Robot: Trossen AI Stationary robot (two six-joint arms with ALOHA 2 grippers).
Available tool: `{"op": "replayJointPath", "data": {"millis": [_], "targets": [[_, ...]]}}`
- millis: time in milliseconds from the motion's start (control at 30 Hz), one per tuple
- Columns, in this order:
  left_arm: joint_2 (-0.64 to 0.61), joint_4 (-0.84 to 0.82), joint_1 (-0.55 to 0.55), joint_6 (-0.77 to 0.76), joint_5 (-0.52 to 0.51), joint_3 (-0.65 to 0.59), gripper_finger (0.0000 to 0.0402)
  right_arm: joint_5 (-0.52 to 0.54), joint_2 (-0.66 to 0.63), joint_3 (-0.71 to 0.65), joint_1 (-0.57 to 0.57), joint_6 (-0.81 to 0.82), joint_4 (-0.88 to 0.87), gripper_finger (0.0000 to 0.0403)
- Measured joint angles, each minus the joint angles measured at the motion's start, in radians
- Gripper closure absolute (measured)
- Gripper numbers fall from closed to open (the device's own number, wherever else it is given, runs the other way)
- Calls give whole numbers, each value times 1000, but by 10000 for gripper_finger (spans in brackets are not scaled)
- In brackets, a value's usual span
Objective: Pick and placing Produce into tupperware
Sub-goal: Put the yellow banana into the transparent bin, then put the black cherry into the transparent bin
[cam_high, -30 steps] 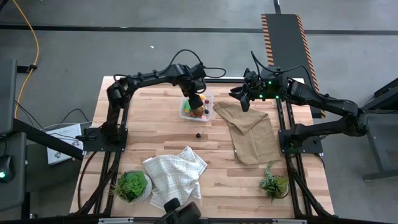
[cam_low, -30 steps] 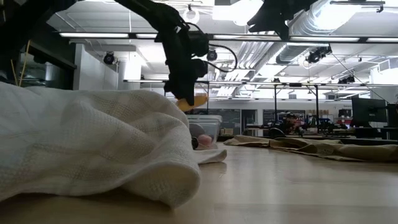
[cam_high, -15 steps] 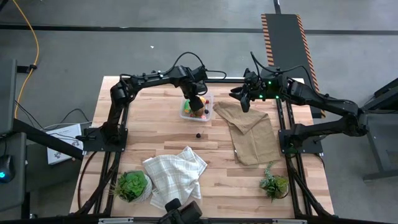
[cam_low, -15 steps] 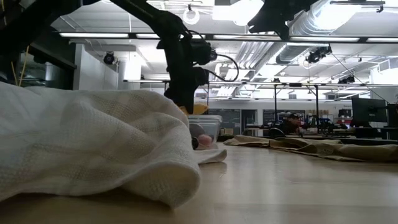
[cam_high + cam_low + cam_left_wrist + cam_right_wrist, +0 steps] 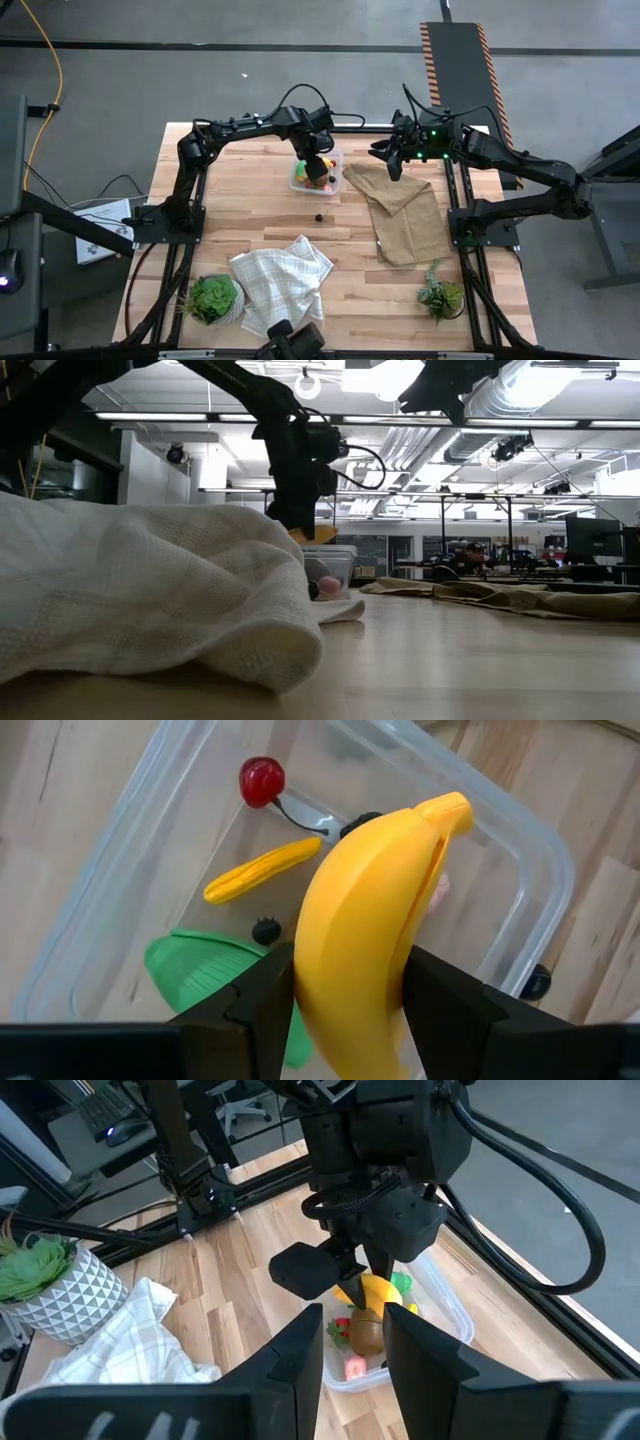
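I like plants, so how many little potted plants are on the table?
2: one potted plant at the table's near-left corner beside the checked cloth, the other potted plant at the near-right corner, below the brown cloth. None looks hidden.

Robotics lab, exposed ceiling ducts (image 5: pixel 530 400), strip lights (image 5: pixel 160 416), distant workbenches (image 5: pixel 500 565)

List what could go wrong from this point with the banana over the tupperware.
1. The banana is about as long as the tupperware is wide, so if the left gripper lets go now it may hang on the rim or tip out.
2. The red berry, yellow piece and green piece already lie inside; the banana could land on them and roll.
3. A dark berry lies loose on the table.
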Motion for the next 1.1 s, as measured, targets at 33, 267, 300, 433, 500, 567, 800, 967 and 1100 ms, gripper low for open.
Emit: {"op": "replayJointPath", "data": {"millis": [33,267,300,433,500,567,800,967,1100], "targets": [[0,2,0,0,0,0,235,0,0,0,0,0,0,304],[0,4,0,-10,-9,0,171,0,0,0,0,0,0,304],[0,3,0,-8,-8,0,162,0,0,0,0,0,0,304],[-2,-2,0,-6,24,0,148,0,0,0,0,0,-1,304],[-8,-6,0,-6,48,0,152,0,0,0,0,0,-8,304],[-16,-30,1,-3,72,5,160,0,0,0,0,0,-18,304],[-63,-190,-7,47,105,55,205,0,0,0,0,0,-58,304],[-142,-221,-22,59,121,55,233,0,0,0,1,14,-62,304],[-211,-223,-35,57,118,55,250,0,0,0,1,18,-65,304]]}}
